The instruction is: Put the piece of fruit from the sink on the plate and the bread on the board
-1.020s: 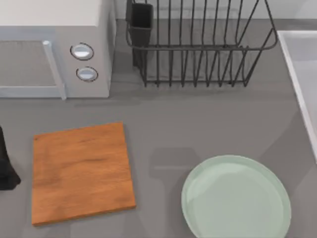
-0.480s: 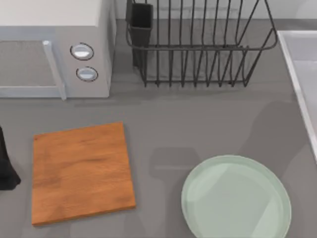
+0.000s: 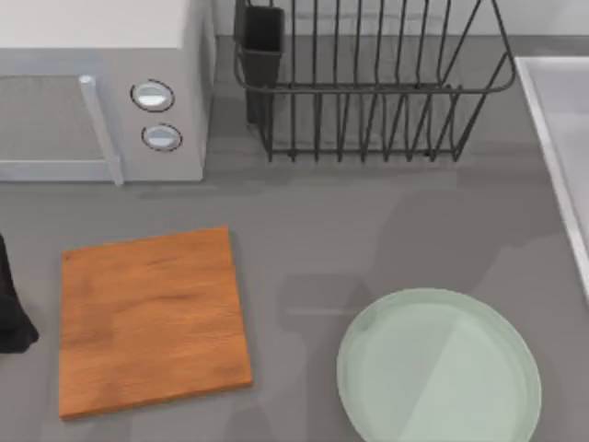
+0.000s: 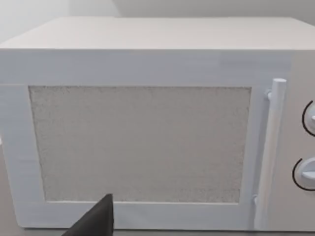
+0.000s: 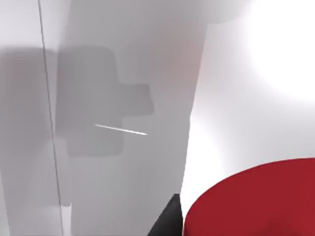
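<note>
The piece of fruit (image 5: 256, 201), round and bright red, sits very close in the right wrist view over the white floor of the sink (image 5: 123, 59). My right gripper is shut on it, with one dark fingertip (image 5: 167, 223) against its side. In the top view the sink (image 3: 561, 138) shows as a pale rim at the right edge. The pale green plate (image 3: 438, 368) lies at the front right and the orange-brown board (image 3: 152, 318) at the front left, both bare. The bread is out of view. My left arm (image 3: 11, 313) is parked at the table's left edge.
A white microwave (image 3: 101, 92) stands at the back left, its door shut, and faces the left wrist camera (image 4: 147, 142). A black wire dish rack (image 3: 368, 83) stands at the back middle. Grey counter lies between the board and the plate.
The arm's shadow has spread leftward over the counter and the plate's left half. Board, plate and left arm have not moved.
</note>
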Action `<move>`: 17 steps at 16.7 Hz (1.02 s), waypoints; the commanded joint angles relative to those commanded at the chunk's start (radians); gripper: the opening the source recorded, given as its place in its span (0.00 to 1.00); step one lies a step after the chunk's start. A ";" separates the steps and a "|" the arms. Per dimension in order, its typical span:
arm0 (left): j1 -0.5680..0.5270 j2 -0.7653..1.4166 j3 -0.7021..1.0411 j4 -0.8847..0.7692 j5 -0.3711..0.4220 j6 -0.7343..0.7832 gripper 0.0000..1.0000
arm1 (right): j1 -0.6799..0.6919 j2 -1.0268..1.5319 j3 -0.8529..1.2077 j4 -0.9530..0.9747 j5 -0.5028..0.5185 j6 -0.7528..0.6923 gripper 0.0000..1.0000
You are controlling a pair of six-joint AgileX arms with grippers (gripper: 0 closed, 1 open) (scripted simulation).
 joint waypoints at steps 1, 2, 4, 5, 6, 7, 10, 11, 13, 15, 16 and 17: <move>0.000 0.000 0.000 0.000 0.000 0.000 1.00 | 0.040 -0.027 -0.017 -0.006 0.001 0.039 0.00; 0.000 0.000 0.000 0.000 0.000 0.000 1.00 | 0.085 -0.056 -0.038 -0.013 0.002 0.083 0.00; 0.000 0.000 0.000 0.000 0.000 0.000 1.00 | 0.186 -0.120 -0.087 -0.028 0.003 0.181 0.00; 0.000 0.000 0.000 0.000 0.000 0.000 1.00 | 0.240 -0.153 -0.115 -0.036 0.004 0.235 0.00; 0.000 0.000 0.000 0.000 0.000 0.000 1.00 | 0.296 -0.187 -0.145 -0.045 0.004 0.290 0.00; 0.000 0.000 0.000 0.000 0.000 0.000 1.00 | 0.354 -0.222 -0.176 -0.054 0.005 0.347 0.00; 0.000 0.000 0.000 0.000 0.000 0.000 1.00 | 0.528 -0.323 -0.273 -0.082 0.006 0.520 0.00; 0.000 0.000 0.000 0.000 0.000 0.000 1.00 | 0.585 -0.355 -0.304 -0.090 0.007 0.576 0.00; 0.000 0.000 0.000 0.000 0.000 0.000 1.00 | 0.692 -0.414 -0.364 -0.107 0.008 0.681 0.00; 0.000 0.000 0.000 0.000 0.000 0.000 1.00 | 0.785 -0.466 -0.418 -0.122 0.008 0.774 0.00; 0.000 0.000 0.000 0.000 0.000 0.000 1.00 | 0.826 -0.488 -0.441 -0.128 0.008 0.814 0.00; 0.000 0.000 0.000 0.000 0.000 0.000 1.00 | 0.861 -0.507 -0.461 -0.134 0.008 0.849 0.00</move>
